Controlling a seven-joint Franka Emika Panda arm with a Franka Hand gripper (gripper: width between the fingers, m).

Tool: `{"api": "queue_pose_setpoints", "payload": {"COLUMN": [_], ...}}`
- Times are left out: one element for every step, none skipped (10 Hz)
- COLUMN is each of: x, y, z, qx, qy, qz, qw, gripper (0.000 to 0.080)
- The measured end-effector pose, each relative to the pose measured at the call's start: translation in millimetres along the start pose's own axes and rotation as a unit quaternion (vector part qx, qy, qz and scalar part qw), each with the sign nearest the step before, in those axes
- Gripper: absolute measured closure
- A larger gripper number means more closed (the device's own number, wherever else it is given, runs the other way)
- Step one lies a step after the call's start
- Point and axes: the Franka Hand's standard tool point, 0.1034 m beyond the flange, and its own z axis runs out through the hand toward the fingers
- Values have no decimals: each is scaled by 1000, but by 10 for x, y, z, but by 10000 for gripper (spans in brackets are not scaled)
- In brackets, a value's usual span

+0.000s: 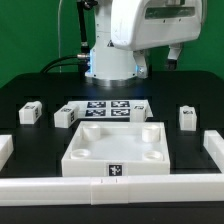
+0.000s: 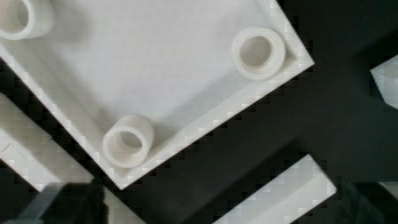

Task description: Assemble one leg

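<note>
Step in hand, as I read it: the approach. No leg is lifted or seated yet.

- The black matte tabletop [image 1: 35, 140] carries everything.
- White border rails [image 1: 50, 188] run in front of the panel and off both its sides. They are long, square-edged and look like plastic.
- The panel [image 1: 115, 145] is a large square white slab, smooth, with sharp corners.
- The marker board [image 1: 108, 108] lies flat just behind the panel.
- The leg [image 1: 187, 118] is a stubby white block with a tag. It stands apart from the panel on the exterior view's right.
- Other legs [image 1: 30, 113] stand off the panel on the exterior view's left.
- The round raised corner sockets [image 2: 262, 52] on the panel look empty.
- The claw [image 1: 176, 52] hangs high above the panel's far side. It is open wide and holds nothing.

Next you need to drop onto one leg, grip it square, then line it up over a socket.
</note>
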Motion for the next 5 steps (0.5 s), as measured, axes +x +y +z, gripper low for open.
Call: {"api": "queue_pose_setpoints", "payload": {"x": [-8, -8, -8, -9, -10], "y": [-3, -3, -3, -4, -6], "z": [4, 4, 4, 8, 12], "qx": [-8, -8, -8, -8, -7], "qy": [-5, -5, -5, -5, -5], "qz": [1, 1, 1, 2, 2], "qw": [1000, 1000, 1000, 1000, 1000], "gripper": [150, 150, 150, 150, 150]}}
